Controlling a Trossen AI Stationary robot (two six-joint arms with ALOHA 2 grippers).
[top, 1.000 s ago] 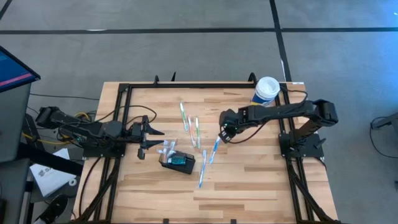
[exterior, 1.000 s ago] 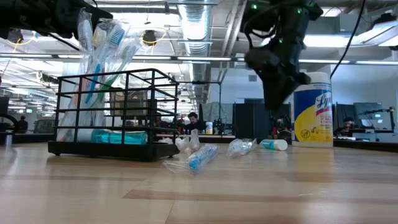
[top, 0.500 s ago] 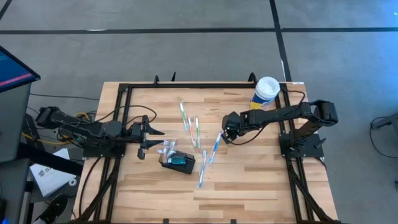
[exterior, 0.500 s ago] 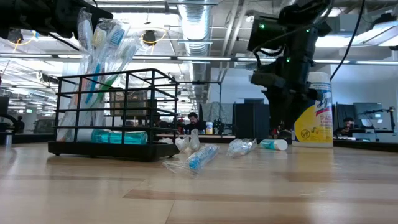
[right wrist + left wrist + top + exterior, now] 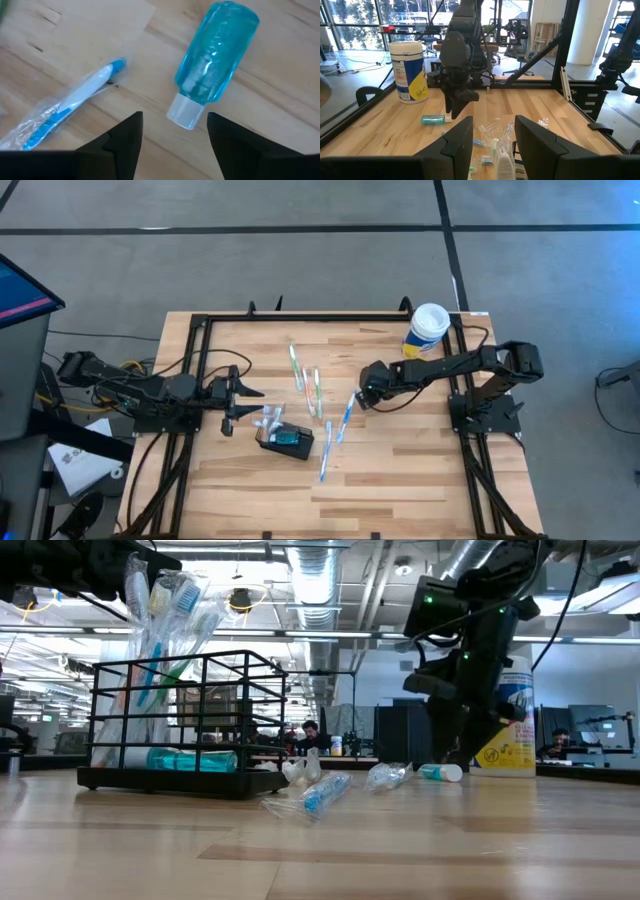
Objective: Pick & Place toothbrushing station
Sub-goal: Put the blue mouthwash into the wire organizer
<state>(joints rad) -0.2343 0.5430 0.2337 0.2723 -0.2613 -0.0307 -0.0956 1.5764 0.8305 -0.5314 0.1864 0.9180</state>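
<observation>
— What differs from a second ago?

— The right end effector (image 5: 366, 394) has moved a little toward the right side of the worktop (image 5: 400, 470) and dropped lower — in the low view it now hangs just above the wood, in front of the round wipes canister (image 5: 512, 718). Its fingers (image 5: 122, 137) have spread wide and hold nothing; below them lies a small teal bottle with a white cap (image 5: 212, 62), and beside it a wrapped blue-and-white toothbrush (image 5: 75, 102).

— And the left side?

— Unchanged. The left end effector (image 5: 245, 402) hovers near the left part of the worktop, fingers partly apart and empty, just beside the toothbrushing station (image 5: 286, 440).

— Where does that station sit?

— On the worktop a little left of centre, toward the front edge. From table height it reads as a black wire-walled holder (image 5: 180, 725) with several toothbrushes (image 5: 165, 615) standing upright at one end and a teal tube (image 5: 180, 758) lying inside along the bottom.

— What else is around?

— Wrapped toothbrushes are strewn across the middle: three toward the back, another (image 5: 345, 415) just beside the right end effector, one more (image 5: 326, 460) nearer the front. The canister stands at the back right corner against the black frame rail (image 5: 330, 317).

— Anything blocking the way?

— The scattered toothbrushes lie between the right end effector and the station.
</observation>
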